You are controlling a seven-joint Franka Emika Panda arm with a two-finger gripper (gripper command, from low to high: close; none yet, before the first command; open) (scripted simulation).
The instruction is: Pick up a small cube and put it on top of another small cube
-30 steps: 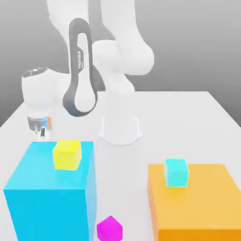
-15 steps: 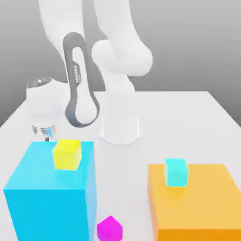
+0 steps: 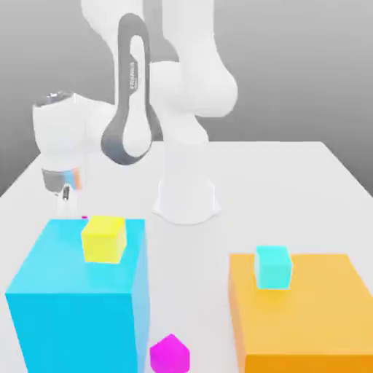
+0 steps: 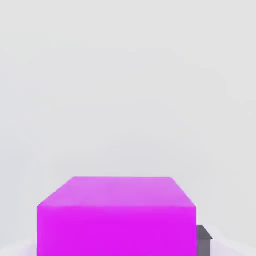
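- The white arm's gripper (image 3: 67, 195) hangs behind the big cyan block (image 3: 76, 299), at the exterior view's left, its jaws clenched on a small magenta cube (image 4: 116, 216) that looms close in the hand view.
- A small plain yellow cube (image 3: 103, 238) sits on the cyan block's top.
- Another small magenta cube (image 3: 170, 355) lies on the white table (image 3: 291, 189), between the big blocks.
- A small cyan cube (image 3: 273, 267) rests on the big orange block (image 3: 299, 320).

My arm (image 3: 182, 80): smooth glossy white shell, grey trim. Magenta cube (image 4: 116, 217): flat, matt, untextured. Yellow cube (image 3: 103, 238), cyan block (image 3: 73, 313), orange block (image 3: 306, 320): smooth, faintly satin. Table (image 3: 291, 189): matt white.
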